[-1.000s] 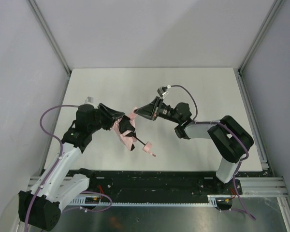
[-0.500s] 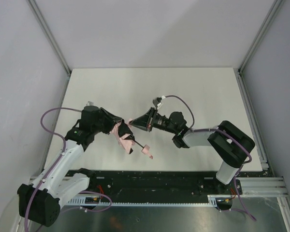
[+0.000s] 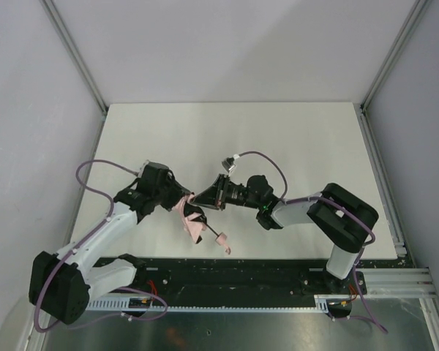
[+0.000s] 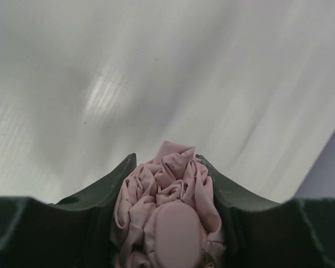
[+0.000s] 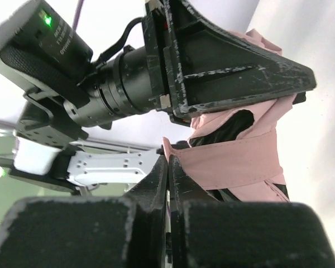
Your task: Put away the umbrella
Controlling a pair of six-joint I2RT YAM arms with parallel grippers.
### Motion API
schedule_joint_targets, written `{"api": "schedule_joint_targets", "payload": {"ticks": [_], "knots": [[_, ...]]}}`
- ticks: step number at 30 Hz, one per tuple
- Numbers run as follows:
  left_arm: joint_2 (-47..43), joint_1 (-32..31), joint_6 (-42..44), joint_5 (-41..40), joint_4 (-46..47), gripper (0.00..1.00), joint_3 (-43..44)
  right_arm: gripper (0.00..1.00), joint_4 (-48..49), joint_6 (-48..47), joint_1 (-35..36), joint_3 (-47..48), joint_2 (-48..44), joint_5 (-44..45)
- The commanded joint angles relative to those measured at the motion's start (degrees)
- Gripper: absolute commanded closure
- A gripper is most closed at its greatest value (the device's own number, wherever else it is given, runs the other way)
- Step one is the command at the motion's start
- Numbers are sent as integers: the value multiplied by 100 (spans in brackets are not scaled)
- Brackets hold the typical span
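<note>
The umbrella (image 3: 192,219), near the front edge of the counter (image 3: 278,131), is clamped in the left gripper (image 4: 164,162), its closure strap (image 5: 229,162) pinched in the right gripper (image 5: 168,167). The strap is best drawn taut round the folds.

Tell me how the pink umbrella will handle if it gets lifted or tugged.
The umbrella fabric bunches in crumpled folds inside the left tool, so it will probably be floppy and squash. Its strap stretches flat toward the right tool, so it is likely limp unless tensioned. The thin shaft looks stiff.

Both arms (image 3: 102,238) have white links, black joints, purple cables (image 3: 257,153).
</note>
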Motion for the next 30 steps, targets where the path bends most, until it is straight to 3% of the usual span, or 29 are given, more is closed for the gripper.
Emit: {"api": "schedule_joint_targets", "payload": {"ticks": [1,10,15,22,30], "knots": [[411,-99,-27,-1119,-172,100,113,100,1076,-797,500,468,-226,-887],[1045,-282,-28,-1319,-158,100,192,100,-1931,-3530,955,963,-197,-491],[1341,-341,-143,-1336,-7,100,95,100,-3097,-4646,1270,1464,-124,36],[1216,-345,31,-997,744,100,-327,100,-3724,-5403,1408,1735,70,247],[1515,34,174,133,1988,100,-968,100,-4505,-6321,1587,2355,385,594]]}}
